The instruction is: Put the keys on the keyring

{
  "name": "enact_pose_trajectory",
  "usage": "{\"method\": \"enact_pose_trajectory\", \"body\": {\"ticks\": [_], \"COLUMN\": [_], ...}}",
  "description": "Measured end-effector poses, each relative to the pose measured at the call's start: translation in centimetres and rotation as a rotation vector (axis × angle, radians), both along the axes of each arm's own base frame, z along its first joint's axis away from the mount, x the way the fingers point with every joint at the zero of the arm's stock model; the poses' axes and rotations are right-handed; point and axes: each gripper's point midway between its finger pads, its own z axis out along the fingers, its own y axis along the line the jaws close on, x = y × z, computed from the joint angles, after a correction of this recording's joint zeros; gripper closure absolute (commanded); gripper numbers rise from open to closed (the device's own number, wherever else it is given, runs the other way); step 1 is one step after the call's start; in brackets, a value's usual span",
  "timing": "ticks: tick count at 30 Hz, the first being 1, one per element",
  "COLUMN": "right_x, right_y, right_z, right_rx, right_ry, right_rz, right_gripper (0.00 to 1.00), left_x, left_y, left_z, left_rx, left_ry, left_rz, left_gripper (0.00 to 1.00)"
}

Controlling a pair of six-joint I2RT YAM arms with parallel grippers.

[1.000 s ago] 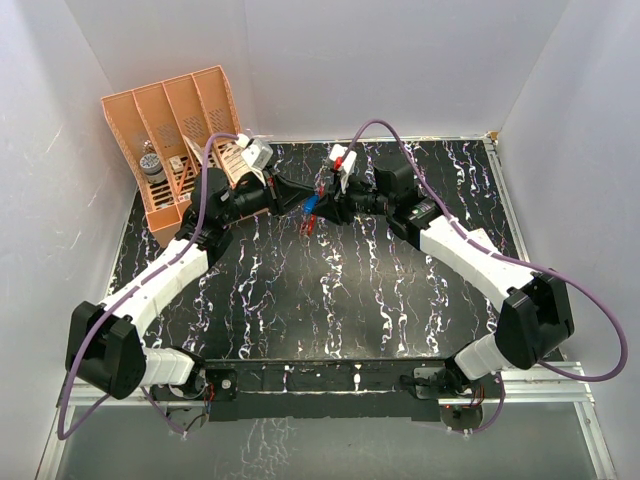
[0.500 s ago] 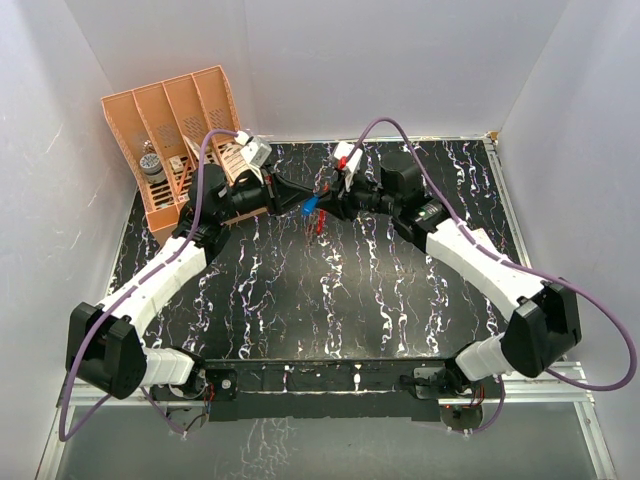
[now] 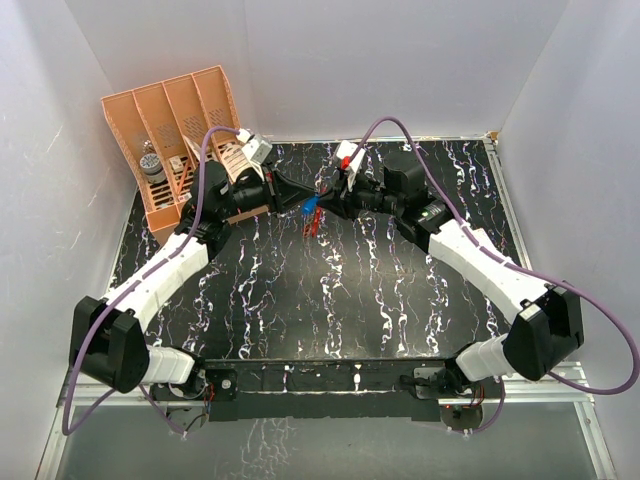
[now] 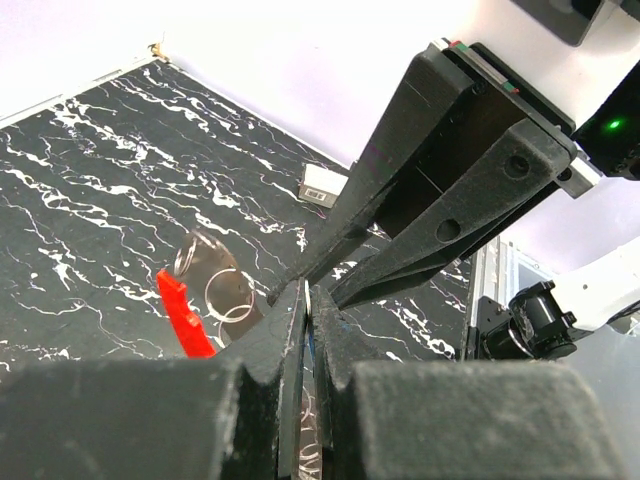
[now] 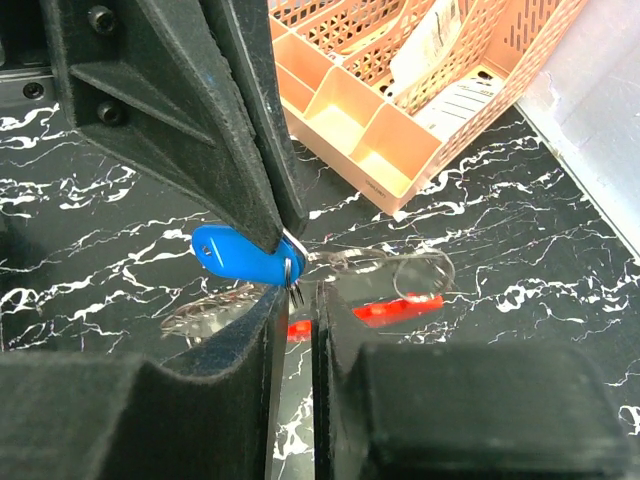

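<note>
My left gripper (image 3: 302, 203) is shut on the blue-headed key (image 5: 238, 257), pinching its head at the end that carries a small wire ring (image 5: 291, 272), above the table's middle rear. The right gripper (image 5: 295, 300) faces it tip to tip. Its jaws stand a narrow gap apart with that ring right at their tips and nothing visibly clamped. In the left wrist view only a thin silvery edge shows between the left fingers (image 4: 285, 330). Below hangs the keyring (image 4: 185, 318), a red piece with a greyish tag and linked wire rings (image 5: 420, 272). No red-headed key is visible.
An orange slotted desk organizer (image 3: 175, 130) with papers and a small jar stands at the table's back left corner. A small white block (image 4: 322, 186) lies by the right wall. White walls enclose the black marbled table (image 3: 330, 300) on three sides.
The right gripper's jaws have narrowed, and the right arm has shifted outward to the right. The left gripper has kept hold of the blue key almost in place.
</note>
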Motion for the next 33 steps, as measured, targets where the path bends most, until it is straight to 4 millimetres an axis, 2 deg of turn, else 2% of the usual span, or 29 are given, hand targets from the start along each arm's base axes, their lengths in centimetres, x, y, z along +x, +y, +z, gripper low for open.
{"method": "enact_pose_trajectory", "body": {"ticks": [5, 18, 27, 33], "right_x": [0.0, -0.1, -0.1, -0.2], "right_y": [0.1, 0.1, -0.8, -0.7], "right_z": [-0.2, -0.4, 1.8, 1.9], "right_rx": [0.000, 0.040, 0.090, 0.093], "right_ry": [0.007, -0.006, -0.064, -0.065], "right_rz": [0.006, -0.006, -0.061, -0.061], "right_gripper": [1.00, 1.00, 1.00, 1.00], "left_x": [0.3, 0.9, 2.4, 2.3], "left_y": [-0.2, 0.2, 2.4, 2.5], "left_z": [-0.2, -0.4, -0.3, -0.2], "left_rx": [-0.012, -0.015, -0.088, -0.130], "left_ry": [0.015, 0.040, 0.108, 0.135], "left_rz": [-0.006, 0.023, 0.088, 0.078], "left_gripper": [1.00, 1.00, 1.00, 1.00]}}
